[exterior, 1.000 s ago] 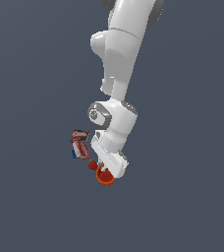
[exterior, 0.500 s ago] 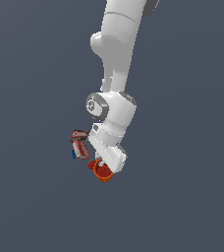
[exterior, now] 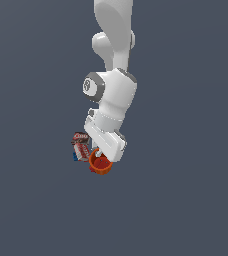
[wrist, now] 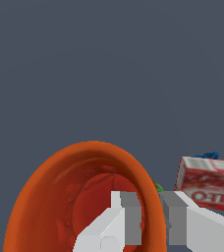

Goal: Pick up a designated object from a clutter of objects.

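The orange-red ribbed cup hangs under my gripper, just to the exterior view's right of the printed boxes. In the wrist view the cup fills the near field with its round rim facing the camera. My gripper is shut on the cup's rim wall, with one finger inside the cup and the other finger outside. Only a green tip of the strawberry shows behind the rim. A red-and-white box lies beyond it.
A small blue object shows behind the red-and-white box. The white arm stands over the cluster and hides part of it in the exterior view. The ground around is plain dark grey.
The arm has risen and shifted slightly to the exterior view's left, and the cup has come up with the gripper. The boxes have stayed in place.
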You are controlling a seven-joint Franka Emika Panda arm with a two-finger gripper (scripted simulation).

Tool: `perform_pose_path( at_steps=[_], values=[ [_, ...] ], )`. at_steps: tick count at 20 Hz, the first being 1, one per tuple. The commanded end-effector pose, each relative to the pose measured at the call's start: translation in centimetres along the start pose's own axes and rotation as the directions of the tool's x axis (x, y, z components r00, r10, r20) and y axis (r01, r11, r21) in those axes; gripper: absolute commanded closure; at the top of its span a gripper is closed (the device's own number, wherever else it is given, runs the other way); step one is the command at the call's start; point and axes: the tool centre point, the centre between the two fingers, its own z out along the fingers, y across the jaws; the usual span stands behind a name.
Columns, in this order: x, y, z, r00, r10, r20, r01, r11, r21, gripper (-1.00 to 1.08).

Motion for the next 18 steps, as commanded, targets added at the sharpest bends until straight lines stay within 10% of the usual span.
perform_pose_path(
  at_steps=[1,18],
  values=[
    [1.3,0.2,-1.9,1.000,0.000,0.000,0.000,1.000,0.002,1.08],
    [10.9,2.3,-16.0,1.000,0.000,0.005,0.000,1.000,0.002,1.08]
  ],
)
